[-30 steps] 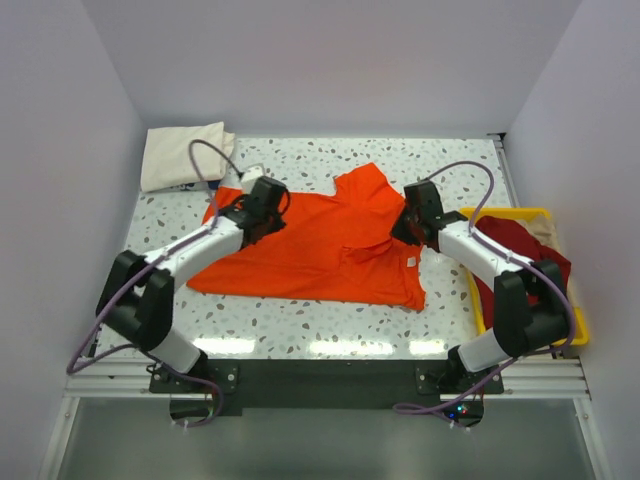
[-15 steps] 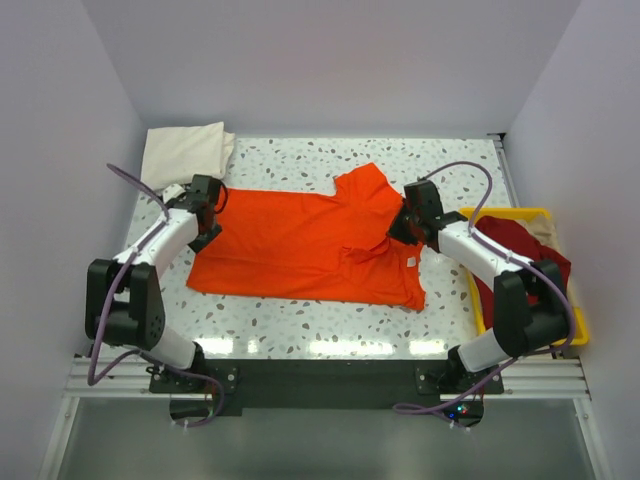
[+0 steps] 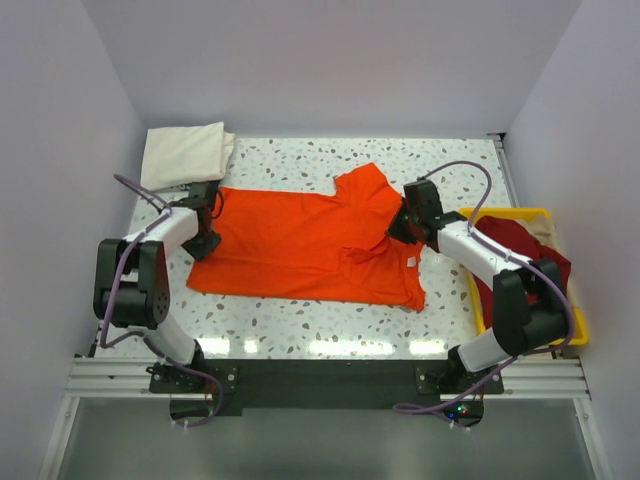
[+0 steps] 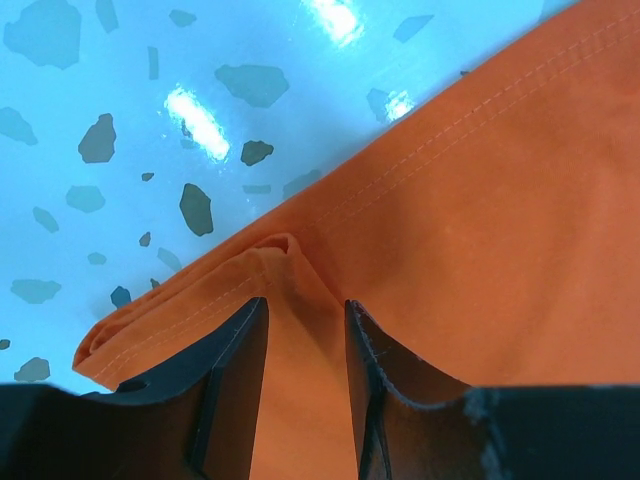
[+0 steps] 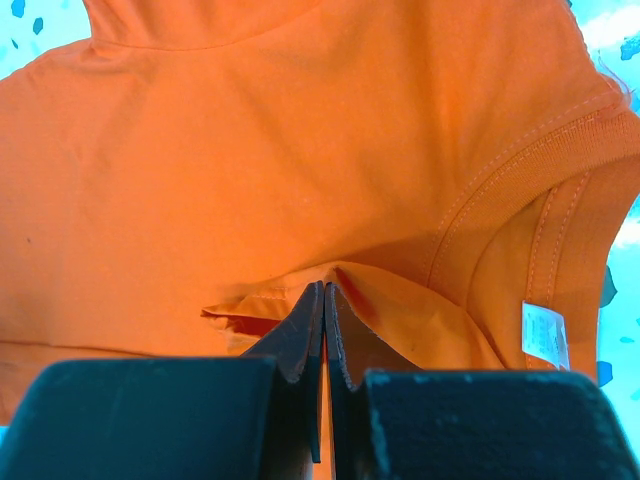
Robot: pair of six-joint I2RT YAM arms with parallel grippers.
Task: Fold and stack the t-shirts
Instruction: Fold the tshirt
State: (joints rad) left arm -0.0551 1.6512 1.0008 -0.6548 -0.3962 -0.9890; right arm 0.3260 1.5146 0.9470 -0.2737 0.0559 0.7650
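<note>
The bright orange t-shirt [image 3: 300,245] lies spread across the middle of the table, its white neck label [image 3: 409,261] near its right edge. My left gripper [image 3: 205,240] sits at the shirt's left edge. Its jaws stand open over a small ridge of the hem [image 4: 290,245], not pinching it. My right gripper [image 3: 395,232] is shut on a raised fold of the orange t-shirt [image 5: 400,300] beside the collar and label [image 5: 543,335]. A cream t-shirt [image 3: 185,152] lies folded at the back left. A dark red t-shirt [image 3: 520,245] lies crumpled in the tray.
A yellow plastic tray [image 3: 505,212] stands at the right edge of the speckled table [image 3: 300,320], under the right arm's elbow. White walls close in the table on three sides.
My left gripper has moved left from the shirt's upper left part to its left edge, and its jaws have opened. The right arm has not moved.
</note>
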